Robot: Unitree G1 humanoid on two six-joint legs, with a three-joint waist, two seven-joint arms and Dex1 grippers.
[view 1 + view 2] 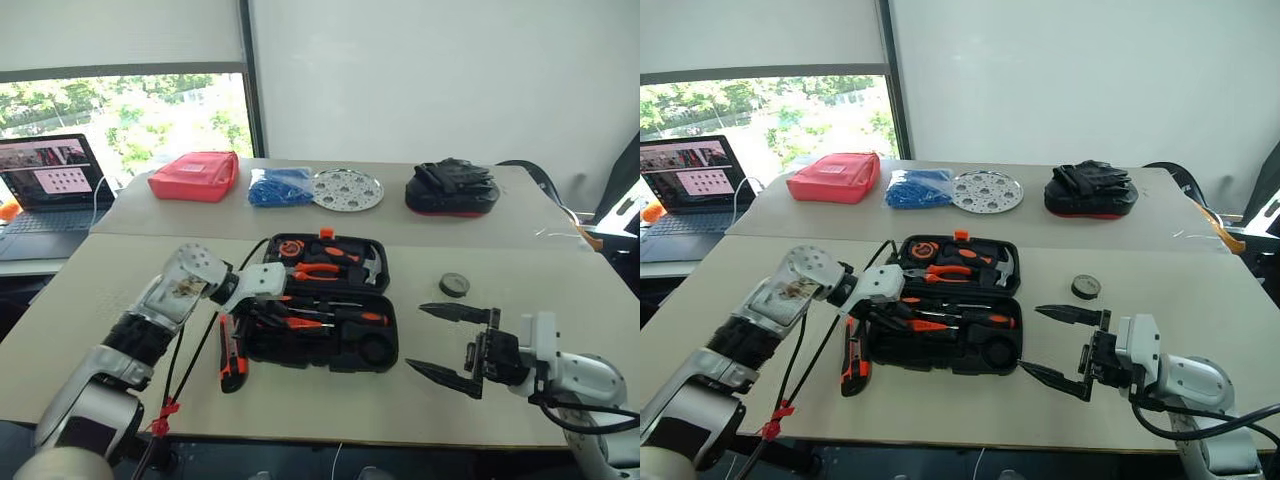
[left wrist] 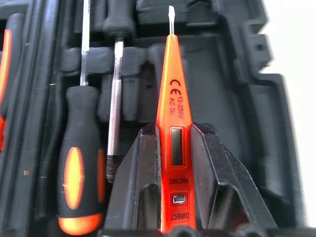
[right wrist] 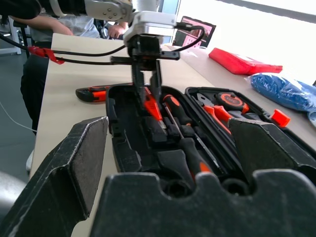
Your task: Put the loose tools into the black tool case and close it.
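Table (image 1: 560,300) – left pincer (image 2: 175,163) clamps slim orange screwdriver (image 2: 173,98) above case (image 1: 325,345); right pincer (image 1: 450,345) wide.

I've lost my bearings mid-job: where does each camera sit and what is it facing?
Head eyes: look forward and down at the open black plastic tool case on the table; both arms show.
Left wrist: looks along the left gripper, shut on the slim orange screwdriver, over the case's recesses.
Right wrist: looks level past the open right gripper toward the case.
Shared: the right wrist view also catches the left gripper and its screwdriver.
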